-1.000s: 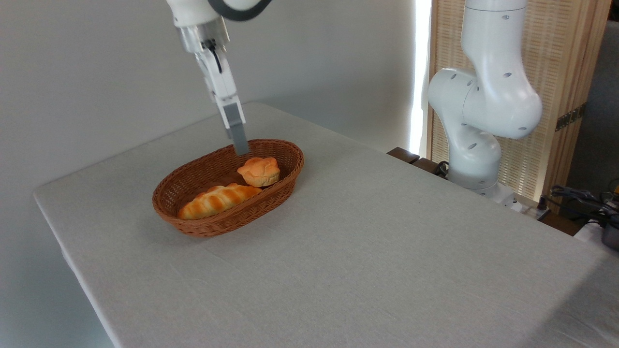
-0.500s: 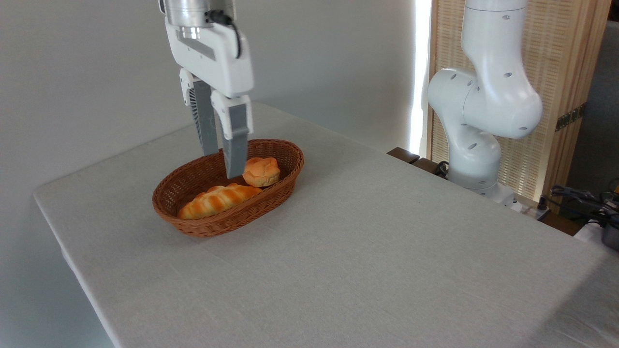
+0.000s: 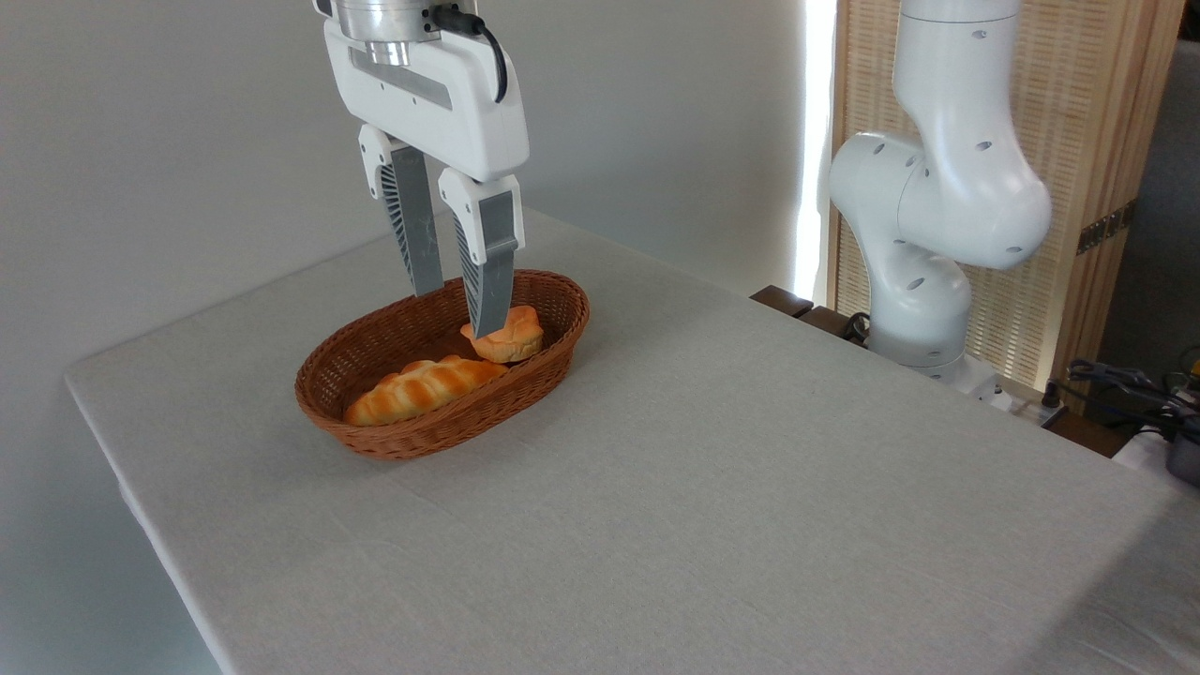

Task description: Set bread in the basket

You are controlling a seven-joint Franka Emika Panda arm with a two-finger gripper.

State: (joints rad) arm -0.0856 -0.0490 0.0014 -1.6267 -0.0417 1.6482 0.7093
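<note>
so the table (image 3: 703, 487) is covered in a plain light grey cloth with a fine weave, running off the bottom and right edges of the shot, with its left corner showing near the wall. only thing sitting directly on it is the basket (image 3: 375, 356), an oval brown wicker one, over on the left half toward the back. rest of the cloth is just bare fabric, with soft shadows under the basket and at lower right.

The tool (image 3: 459, 314) hangs pointing down, its fingers spread apart.
</note>
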